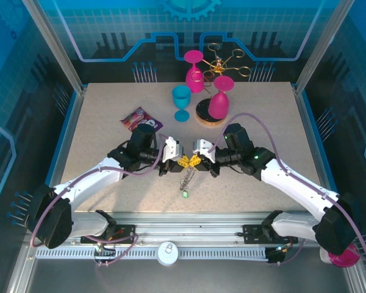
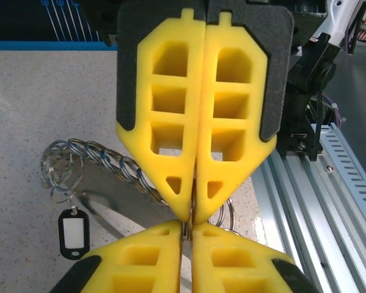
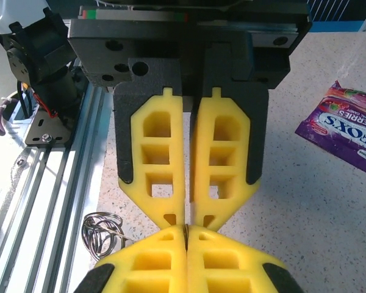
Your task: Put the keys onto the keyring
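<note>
**benchrat:** What's the tabletop (image 1: pixel 97 152) like, and how boxed in is it?

**gearloose:** Speckled beige slab, edged in blue down both sides. It's framed by aluminium posts and walled with dark, blue-patterned panels at the back and both sides. A slotted metal rail (image 1: pixel 189 235) is laid along the near edge, where both bases are bolted. All the clutter is found on the far half: a purple candy packet (image 1: pixel 140 119), a blue goblet (image 1: pixel 182 101), and two pink goblets (image 1: pixel 194 70). One of the pink ones is stood on a round wooden base (image 1: pixel 204 117). A gold wire stand (image 1: pixel 226 60) is set at the back edge.

**benchrat:** And room for moving?

**gearloose:** Plenty of bare surface can be seen on both flanks. The packet is the tight spot, just behind the left arm's wrist.

The left gripper (image 1: pixel 180 161) and right gripper (image 1: pixel 196 160) are brought tip to tip mid-table. Both pairs of jaws are pressed together, and a thin sliver of the keyring (image 2: pixel 229 213) is pinched in each where they meet. A chain (image 1: pixel 186 179) is trailed from there toward the near rail, ending in a small green tag (image 1: pixel 185 195).

From the left wrist, a bundle of wire rings (image 2: pixel 60 163) and a black tag (image 2: pixel 73 232) with a white window are seen off to one side. The keys themselves can't be picked out, too small.
</note>
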You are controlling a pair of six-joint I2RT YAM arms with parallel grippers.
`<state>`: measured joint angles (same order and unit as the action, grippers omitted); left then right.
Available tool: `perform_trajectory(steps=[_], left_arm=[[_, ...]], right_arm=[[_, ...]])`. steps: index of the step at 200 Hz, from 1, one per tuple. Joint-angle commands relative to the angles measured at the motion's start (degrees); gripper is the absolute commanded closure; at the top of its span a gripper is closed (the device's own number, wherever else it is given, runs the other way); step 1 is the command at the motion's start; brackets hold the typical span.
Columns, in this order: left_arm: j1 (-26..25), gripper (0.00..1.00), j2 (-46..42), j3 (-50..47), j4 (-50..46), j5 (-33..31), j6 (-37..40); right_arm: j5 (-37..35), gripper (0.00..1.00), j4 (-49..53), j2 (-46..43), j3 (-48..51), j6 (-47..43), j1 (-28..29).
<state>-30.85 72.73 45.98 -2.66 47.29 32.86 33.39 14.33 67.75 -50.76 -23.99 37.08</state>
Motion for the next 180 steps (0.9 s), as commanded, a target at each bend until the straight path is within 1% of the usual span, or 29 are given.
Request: perform_trajectory(steps=[1,29,50,51,56,58,63,74,88,102,120,151,168,180], left_arm=[[0.1,0.99,0.15,-0.29,1.75,1.3,0.34],[0.1,1.0,-1.19,-1.21,3.27,-1.13,0.71],[0.08,1.0,-2.82,-1.09,2.01,-6.39,0.45],[0.04,1.0,-2.93,-0.99,2.01,-7.09,0.45],[0.05,1.0,-3.38,-0.6,0.73,-9.19,0.45],[-0.03,1.0,-3.56,-0.33,-0.07,-9.56,0.45],[-0.22,1.0,-3.95,0.21,-1.35,-12.96,0.37],[-0.7,1.0,-4.73,2.11,-6.19,-18.3,0.44],[-1.47,1.0,-5.09,4.87,-12.3,-24.36,-0.06],[-2.57,1.0,-4.89,7.72,-17.72,-28.91,-1.82],[-4.0,1.0,-3.75,11.66,-24.09,-32.72,-4.91],[-6.32,1.0,0.38,20.3,-32.77,-40.38,-15.99],[-7.27,1.0,4.14,26.01,-37.87,-43.79,-23.43],[-7.85,1.0,7.21,30.45,-42.3,-44.85,-27.62]], right_arm=[[2.81,1.0,-5.01,0.01,0.75,1.14,1.77],[-0.41,1.0,-4.54,-0.84,2.57,1.37,1.36],[-4.45,0.68,-3.22,-2.48,3.16,2.2,0.14],[-4.68,0.68,-3.15,-2.55,3.16,2.24,0.03],[-6.01,0.62,-2.79,-3.1,3.21,2.55,-0.32],[-6.53,0.61,-2.63,-3.42,3.3,2.68,-0.49],[-7.46,0.59,-2.26,-3.92,3.44,2.87,-0.94],[-9.49,0.58,-1.68,-5.24,3.88,3.32,-1.85],[-14.3,0.55,-1.85,-6.45,4.47,5.41,-2.32],[-16.85,0.54,-1.27,-6.83,4.53,7.26,-2.45],[-17.24,0.55,-0.29,-6.75,4.26,8.67,-2.37],[-19.34,0.57,0.26,-6.93,3.5,11.35,-2.29],[-17.04,0.61,-0.4,-7.1,3.33,13.08,-1.95],[-14.92,0.62,-1.48,-7.48,3.89,13.57,-1.33]])
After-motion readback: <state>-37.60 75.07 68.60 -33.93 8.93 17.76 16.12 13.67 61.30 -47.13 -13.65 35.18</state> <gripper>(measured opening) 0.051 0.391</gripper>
